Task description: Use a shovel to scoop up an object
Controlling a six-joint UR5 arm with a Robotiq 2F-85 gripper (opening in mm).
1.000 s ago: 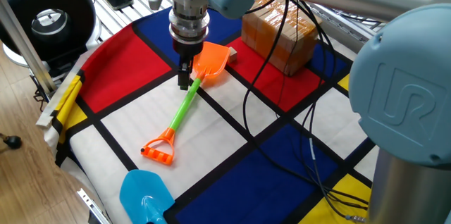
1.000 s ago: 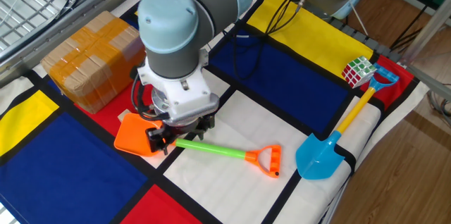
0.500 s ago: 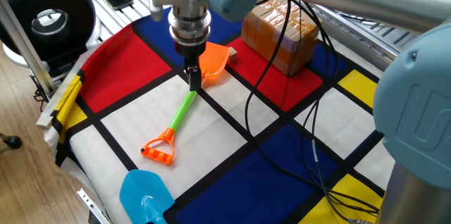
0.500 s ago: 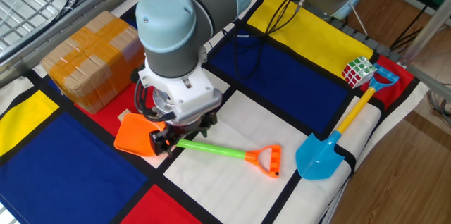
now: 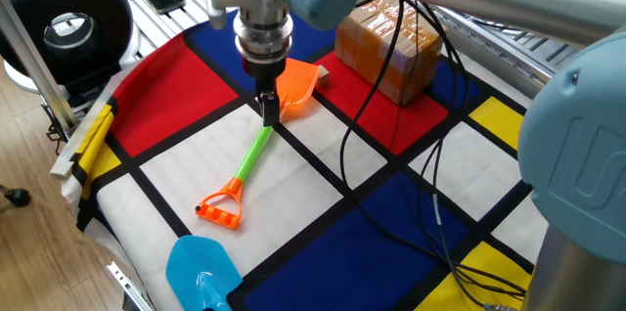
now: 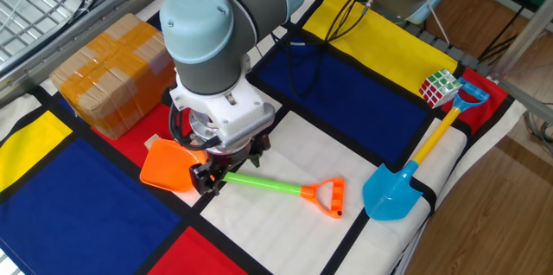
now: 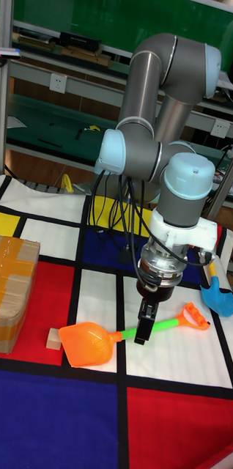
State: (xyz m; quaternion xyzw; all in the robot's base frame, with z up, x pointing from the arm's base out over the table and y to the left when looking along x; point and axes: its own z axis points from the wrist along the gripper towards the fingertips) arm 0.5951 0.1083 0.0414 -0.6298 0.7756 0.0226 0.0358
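Observation:
The shovel lies flat on the mat, with its orange blade (image 5: 296,86) (image 6: 168,168) (image 7: 87,344), green shaft (image 5: 256,152) (image 6: 259,182) and orange end loop (image 5: 220,208) (image 7: 193,318). My gripper (image 5: 269,109) (image 6: 212,175) (image 7: 146,327) points straight down where the shaft meets the blade. Its dark fingers stand wide apart over the shaft, not shut on it. The object, a tiny tan cube (image 5: 321,74) (image 7: 53,338), rests on the red patch just beyond the blade's tip. It is partly visible in the other fixed view.
A brown taped cardboard box (image 5: 386,42) (image 6: 108,72) (image 7: 6,282) stands behind the cube. A light blue shovel (image 5: 201,267) (image 6: 393,193) lies at the mat's edge, with a Rubik's cube (image 6: 439,87) by its handle. Black cables (image 5: 391,184) trail across the mat.
The gripper has shifted slightly along the mat over the shaft's blade end and its fingers have opened slightly. The shovel and cube have not moved.

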